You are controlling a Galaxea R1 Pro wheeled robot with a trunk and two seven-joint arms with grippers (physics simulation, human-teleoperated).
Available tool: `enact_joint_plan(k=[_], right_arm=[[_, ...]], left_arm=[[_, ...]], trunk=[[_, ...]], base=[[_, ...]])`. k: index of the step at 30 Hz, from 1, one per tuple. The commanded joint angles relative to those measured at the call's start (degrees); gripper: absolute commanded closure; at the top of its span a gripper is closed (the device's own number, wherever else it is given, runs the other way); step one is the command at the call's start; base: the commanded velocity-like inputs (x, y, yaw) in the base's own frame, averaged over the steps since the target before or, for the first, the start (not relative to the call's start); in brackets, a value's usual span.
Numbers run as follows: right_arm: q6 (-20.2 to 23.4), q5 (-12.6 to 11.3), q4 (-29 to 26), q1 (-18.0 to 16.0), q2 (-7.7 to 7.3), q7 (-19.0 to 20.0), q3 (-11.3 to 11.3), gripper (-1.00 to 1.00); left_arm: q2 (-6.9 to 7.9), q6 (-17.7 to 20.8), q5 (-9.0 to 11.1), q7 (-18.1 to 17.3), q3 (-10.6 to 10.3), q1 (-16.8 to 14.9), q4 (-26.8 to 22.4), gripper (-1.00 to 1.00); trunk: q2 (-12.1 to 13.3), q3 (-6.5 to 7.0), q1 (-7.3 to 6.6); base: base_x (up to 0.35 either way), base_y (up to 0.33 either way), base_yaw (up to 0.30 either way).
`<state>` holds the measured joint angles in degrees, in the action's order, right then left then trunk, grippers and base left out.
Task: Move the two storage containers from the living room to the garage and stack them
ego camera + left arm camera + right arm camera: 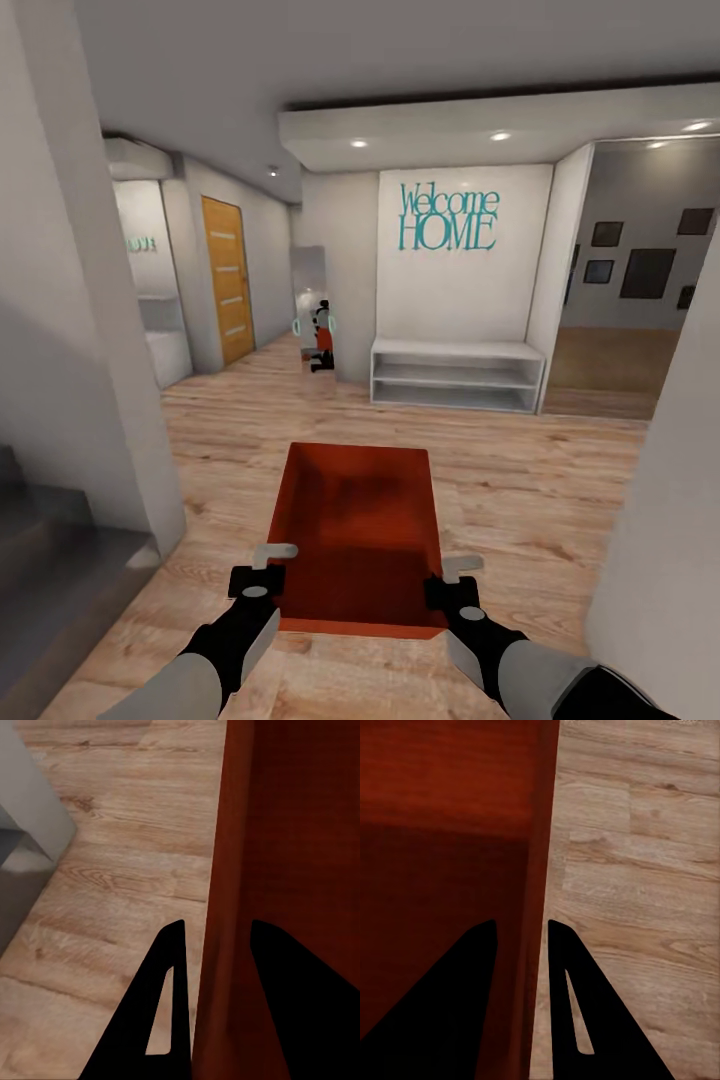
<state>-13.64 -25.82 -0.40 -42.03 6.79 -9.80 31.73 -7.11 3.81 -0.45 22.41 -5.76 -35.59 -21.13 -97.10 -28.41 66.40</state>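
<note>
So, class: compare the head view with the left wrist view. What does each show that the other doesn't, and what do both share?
Head view alone: the whole open storage container held from both sides by the left gripper and the right gripper, a "Welcome HOME" wall sign, a white shelf bench, an orange wooden door.

Left wrist view alone: close up, one finger outside the container's wall, the other inside, straddling its rim.

Both: the orange-red container and the light wood plank floor.

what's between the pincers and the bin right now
Nothing. The left pincer straddles one side wall of the bin and the right pincer straddles the opposite wall, one finger inside and one outside on each.
</note>
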Motion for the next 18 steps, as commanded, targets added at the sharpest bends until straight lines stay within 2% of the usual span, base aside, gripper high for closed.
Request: enact_joint_plan(k=[1, 18], right_arm=[[-1.83, -0.63, -0.04, -0.04, 0.04, -1.99, -0.09, 1.00], [-1.83, -0.63, -0.04, -0.05, 0.04, -2.00, -0.10, 1.00]], left_arm=[[-0.35, 0.41, 5.11, 0.41, 0.58, -0.05, 0.12, 1.00], [-0.36, 0.41, 5.09, 0.43, 0.58, -0.04, 0.12, 1.00]], trunk=[[-0.03, -0.06, 0.03], [-0.03, -0.06, 0.03]], base=[[0.322, 0.000, 0.000], [0.322, 0.000, 0.000]])
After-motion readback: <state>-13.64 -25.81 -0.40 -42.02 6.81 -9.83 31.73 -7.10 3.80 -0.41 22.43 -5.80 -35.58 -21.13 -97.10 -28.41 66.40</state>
